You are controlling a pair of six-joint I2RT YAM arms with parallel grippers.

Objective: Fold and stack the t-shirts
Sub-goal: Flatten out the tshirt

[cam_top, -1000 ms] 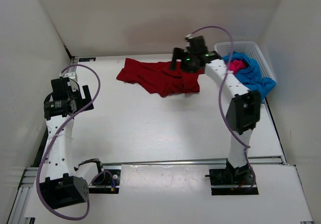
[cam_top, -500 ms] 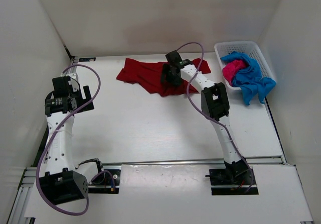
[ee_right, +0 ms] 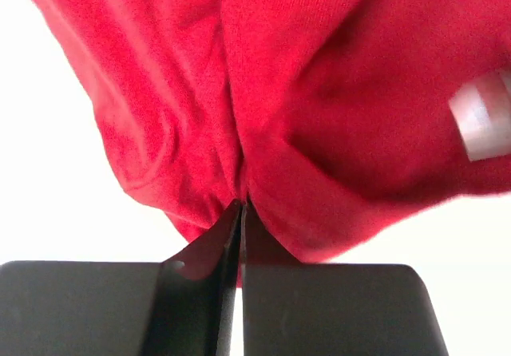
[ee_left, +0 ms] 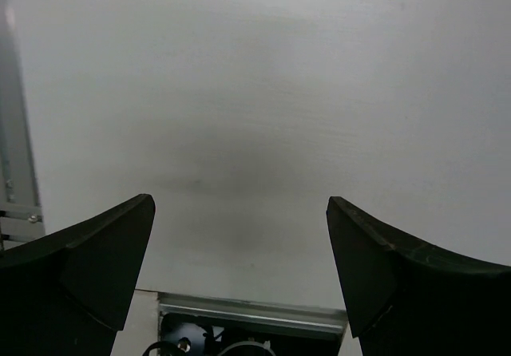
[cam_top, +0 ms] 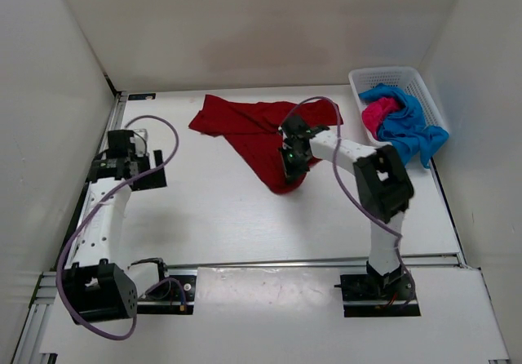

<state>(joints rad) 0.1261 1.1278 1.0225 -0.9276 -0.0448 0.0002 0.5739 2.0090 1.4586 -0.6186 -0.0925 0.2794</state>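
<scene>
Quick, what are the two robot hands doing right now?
Left gripper: open, holding nothing.
Right gripper: shut on the dark red t-shirt.

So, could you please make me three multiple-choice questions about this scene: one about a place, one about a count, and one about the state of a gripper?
1. Where do the pink t-shirt and the blue t-shirt lie?
A. at the near left corner
B. in the white basket at the far right
C. in the middle, spread flat

2. How many t-shirts are in view in all?
A. one
B. two
C. three

3. How is the right gripper?
A. shut on the dark red t-shirt
B. open, holding nothing
C. shut on the blue t-shirt

Answers:
1 B: both are bunched in the basket, and the blue one spills over its rim.
2 C: one dark red, one pink, one blue.
3 A: the right wrist view shows it pinching a red fold.
</scene>
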